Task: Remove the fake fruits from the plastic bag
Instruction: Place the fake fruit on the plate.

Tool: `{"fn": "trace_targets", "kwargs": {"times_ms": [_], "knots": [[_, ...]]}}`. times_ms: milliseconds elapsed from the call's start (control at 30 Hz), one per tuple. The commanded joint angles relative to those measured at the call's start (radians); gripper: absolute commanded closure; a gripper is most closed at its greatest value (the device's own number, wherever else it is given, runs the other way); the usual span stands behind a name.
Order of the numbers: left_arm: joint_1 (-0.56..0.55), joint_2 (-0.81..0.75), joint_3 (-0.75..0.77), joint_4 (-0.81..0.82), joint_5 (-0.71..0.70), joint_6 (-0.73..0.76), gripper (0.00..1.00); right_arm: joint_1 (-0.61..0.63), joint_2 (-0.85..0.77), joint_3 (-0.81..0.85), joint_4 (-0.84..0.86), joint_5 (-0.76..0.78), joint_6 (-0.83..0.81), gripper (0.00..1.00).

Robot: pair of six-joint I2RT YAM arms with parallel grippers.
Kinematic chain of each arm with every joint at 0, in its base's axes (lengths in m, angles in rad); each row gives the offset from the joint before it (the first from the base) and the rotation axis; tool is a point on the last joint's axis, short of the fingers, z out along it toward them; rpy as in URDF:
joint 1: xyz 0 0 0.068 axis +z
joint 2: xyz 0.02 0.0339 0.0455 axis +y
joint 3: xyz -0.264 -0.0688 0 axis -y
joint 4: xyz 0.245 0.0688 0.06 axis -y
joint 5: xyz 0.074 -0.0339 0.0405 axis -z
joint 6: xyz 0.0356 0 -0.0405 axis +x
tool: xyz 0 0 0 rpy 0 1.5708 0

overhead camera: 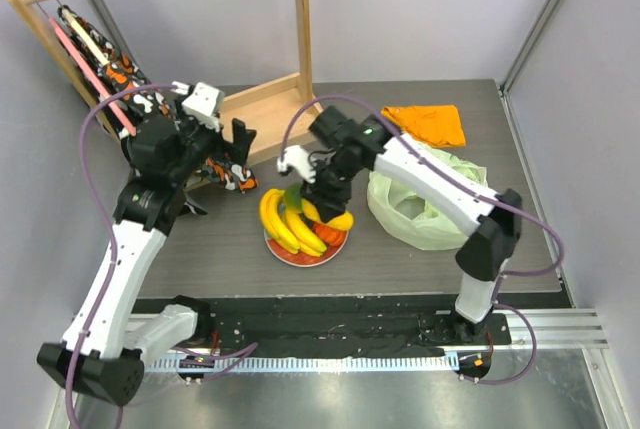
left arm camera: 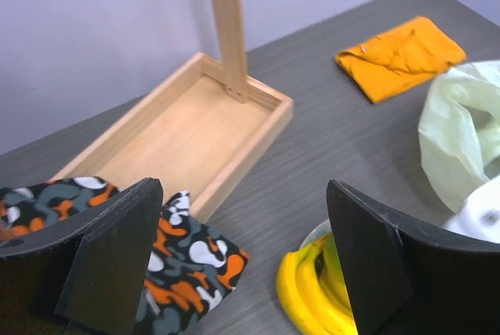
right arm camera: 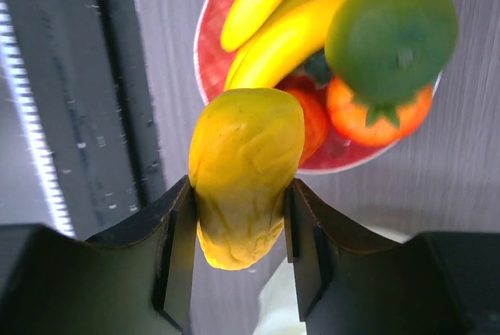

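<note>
Right gripper (right arm camera: 238, 229): pinching yellow fruit (right arm camera: 246, 163) above plate (right arm camera: 205, 62) holding bananas (right arm camera: 289, 30) and round fruits (right arm camera: 375, 112); bag (overhead camera: 425, 211) at plate's three o'clock; left gripper (left arm camera: 242, 253) spread.

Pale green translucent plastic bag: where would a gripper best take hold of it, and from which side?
Probably the crinkled rim around the upward-facing mouth of the pale green translucent plastic bag, pinched from above on its near side. The thin film stands in folds there, while the right arm's white link crosses over the far part. The left gripper is open and empty.
</note>
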Motion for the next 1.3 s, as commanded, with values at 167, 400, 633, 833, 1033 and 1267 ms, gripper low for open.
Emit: {"fn": "trace_targets", "kwargs": {"times_ms": [167, 400, 633, 833, 1033, 1267], "knots": [[0.124, -0.184, -0.053, -0.013, 0.027, -0.025, 0.09, 0.199, 0.043, -0.026, 0.183, 0.321, -0.269, 0.70], [0.149, -0.210, -0.065, -0.001, 0.072, -0.045, 0.09, 0.294, -0.050, -0.223, 0.322, 0.445, -0.451, 0.67], [0.176, -0.204, -0.080, 0.039, 0.112, -0.083, 0.09, 0.294, -0.104, -0.345, 0.424, 0.522, -0.614, 0.65], [0.201, -0.199, -0.090, 0.058, 0.136, -0.111, 0.09, 0.288, -0.119, -0.388, 0.473, 0.507, -0.680, 0.64], [0.248, -0.202, -0.103, 0.085, 0.170, -0.162, 0.09, 0.268, -0.121, -0.415, 0.497, 0.493, -0.715, 0.55], [0.262, -0.205, -0.113, 0.089, 0.239, -0.179, 0.12, 0.268, -0.128, -0.429, 0.523, 0.487, -0.722, 0.33]]}}
